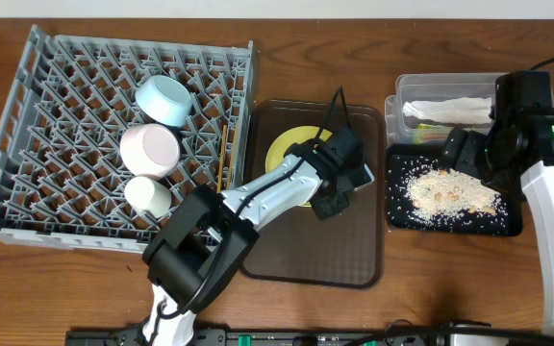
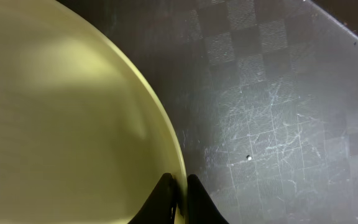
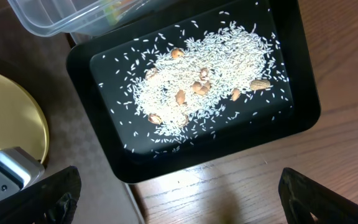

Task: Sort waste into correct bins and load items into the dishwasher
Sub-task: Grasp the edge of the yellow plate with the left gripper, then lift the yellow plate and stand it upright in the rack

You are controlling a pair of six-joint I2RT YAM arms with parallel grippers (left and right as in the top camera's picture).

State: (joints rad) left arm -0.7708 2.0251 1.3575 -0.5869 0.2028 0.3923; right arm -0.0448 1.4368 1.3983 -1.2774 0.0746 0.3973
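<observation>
Nearest us, our left hand [image 1: 323, 200] reaches across the brown tray [image 1: 344, 255] and is pinched tight on the rim of the plate [image 1: 291, 154], at about the plate's 4 o'clock edge. The left wrist view confirms it. Both fingertips [image 2: 199, 199] meet on the yellow lip with no gap we can see, and the plate lies flat on the tray. We judge the plate to be the last item to load, and this is the grasp that starts it.

Out at 3 o'clock on the table [image 1: 450, 279], the black tray [image 1: 508, 227] holds the scraps [image 1: 445, 189], rice with a few nuts. Our right hand [image 3: 179, 199] hovers above its near side, fingers spread as wide as they go, holding nothing. Just beyond, at 2 o'clock, the tub [image 1: 450, 79] carries the napkin [image 1: 447, 109], so the waste looks sorted.

Farthest, at 10 o'clock, the rack [image 1: 27, 183] already has the cup [image 1: 147, 195], white bowl [image 1: 149, 147] and blue bowl [image 1: 164, 99] in a line. The chopsticks [image 1: 223, 154] lie along its 3 o'clock wall.

As we read it, the next move calls for lifting the plate by that thin rim grip without letting it swing or slip. It then has to travel toward 9 o'clock over the rack wall and be tipped on edge between free pegs, clear of the bowls.
</observation>
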